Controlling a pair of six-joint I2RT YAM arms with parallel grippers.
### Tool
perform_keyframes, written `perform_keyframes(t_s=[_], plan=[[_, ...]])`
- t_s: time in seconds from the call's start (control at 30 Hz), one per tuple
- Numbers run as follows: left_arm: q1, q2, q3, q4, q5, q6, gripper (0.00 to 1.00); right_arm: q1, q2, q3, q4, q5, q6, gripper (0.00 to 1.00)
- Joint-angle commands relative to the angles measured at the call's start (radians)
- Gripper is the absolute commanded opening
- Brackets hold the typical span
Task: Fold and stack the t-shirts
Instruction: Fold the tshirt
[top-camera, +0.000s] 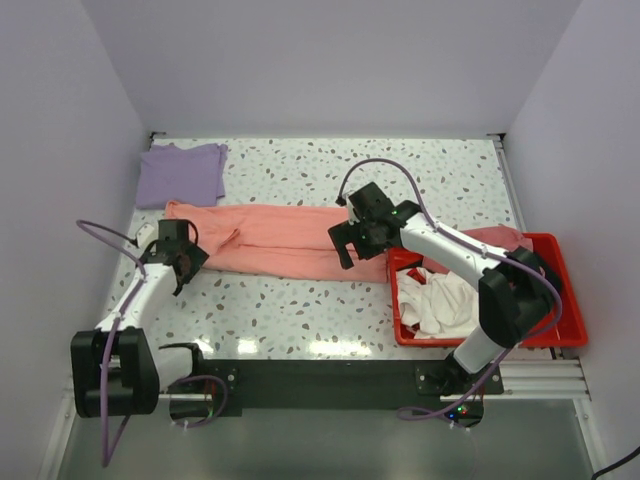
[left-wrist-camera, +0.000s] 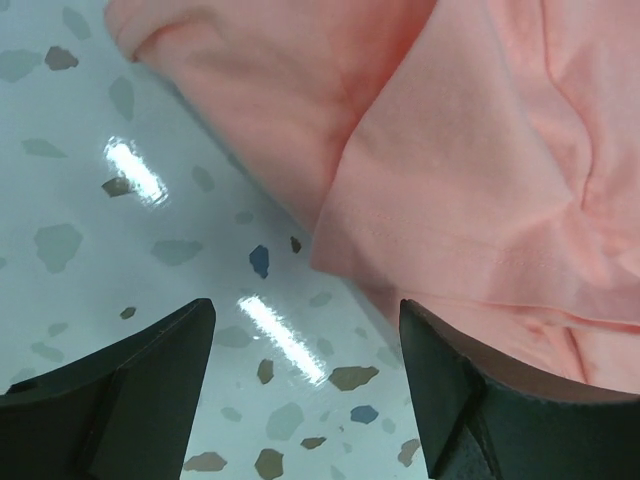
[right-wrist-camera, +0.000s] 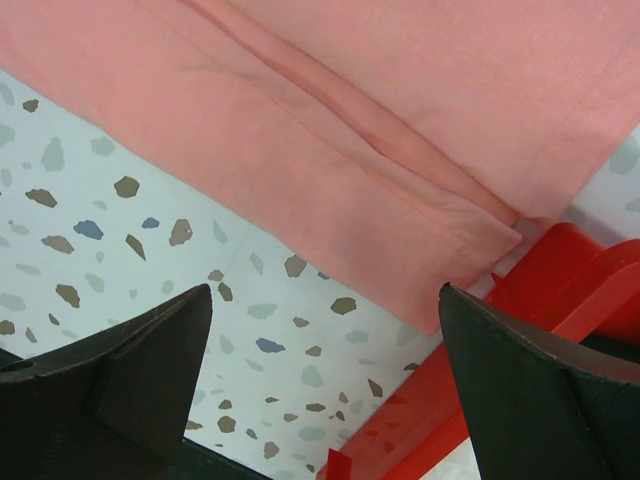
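Note:
A large salmon-pink t-shirt (top-camera: 280, 240) lies folded into a long band across the middle of the table. A folded lavender t-shirt (top-camera: 180, 173) lies at the far left corner. White shirts (top-camera: 440, 300) sit crumpled in the red bin. My left gripper (top-camera: 188, 263) is open and empty, just above the table at the pink shirt's left end (left-wrist-camera: 470, 170). My right gripper (top-camera: 347, 250) is open and empty over the shirt's right near edge (right-wrist-camera: 400, 170), beside the bin.
The red plastic bin (top-camera: 560, 300) stands at the right near side; its rim shows in the right wrist view (right-wrist-camera: 560, 280). Another pink cloth (top-camera: 495, 237) hangs at the bin's far edge. White walls close in the terrazzo table (top-camera: 300, 310) on three sides.

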Motion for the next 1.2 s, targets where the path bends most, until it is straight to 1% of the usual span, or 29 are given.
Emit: perform_keyframes(t_s=[0.0,0.17,0.2,0.27,0.3,0.4,0.53,0.57,0.63,0.67,0.8,0.93,1.07,1.17], plan=[[0.020,0.016,0.003,0.144,0.039,-0.025,0.78,-0.002,-0.023,0.001,0.044,-0.025,-0.003,0.99],[0.029,0.057,0.025,0.186,0.050,-0.008,0.69,-0.001,-0.007,0.001,0.039,-0.020,-0.009,0.99],[0.030,0.073,0.031,0.187,0.052,-0.007,0.63,-0.002,-0.005,0.001,0.038,-0.017,-0.011,0.99],[0.037,0.096,0.048,0.184,0.059,-0.007,0.56,-0.001,0.001,0.007,0.030,-0.005,-0.009,0.99],[0.040,0.099,0.056,0.183,0.064,-0.002,0.47,-0.001,0.004,0.007,0.029,-0.003,-0.011,0.99],[0.040,0.100,0.072,0.173,0.061,-0.002,0.36,-0.001,0.010,0.010,0.027,-0.005,-0.011,0.99],[0.040,0.088,0.082,0.146,0.052,0.000,0.30,-0.002,0.021,0.013,0.024,-0.008,-0.011,0.99],[0.040,0.085,0.082,0.135,0.046,0.000,0.22,-0.001,0.026,0.013,0.024,-0.006,-0.011,0.99],[0.041,0.080,0.089,0.121,0.039,-0.002,0.12,-0.001,0.029,0.015,0.022,-0.008,-0.011,0.99],[0.041,0.076,0.094,0.120,0.032,-0.003,0.00,-0.001,0.029,0.015,0.021,-0.008,-0.012,0.99],[0.043,0.074,0.140,0.135,0.013,0.016,0.00,-0.001,0.027,0.013,0.022,-0.008,-0.011,0.99],[0.044,0.108,0.207,0.158,0.006,0.039,0.00,-0.001,0.030,0.015,0.018,-0.003,-0.011,0.99],[0.047,0.198,0.270,0.176,-0.008,0.053,0.00,-0.002,0.032,0.017,0.015,0.004,-0.011,0.99],[0.049,0.281,0.322,0.199,0.025,0.070,0.00,-0.001,0.038,0.018,0.012,0.009,-0.012,0.99]])
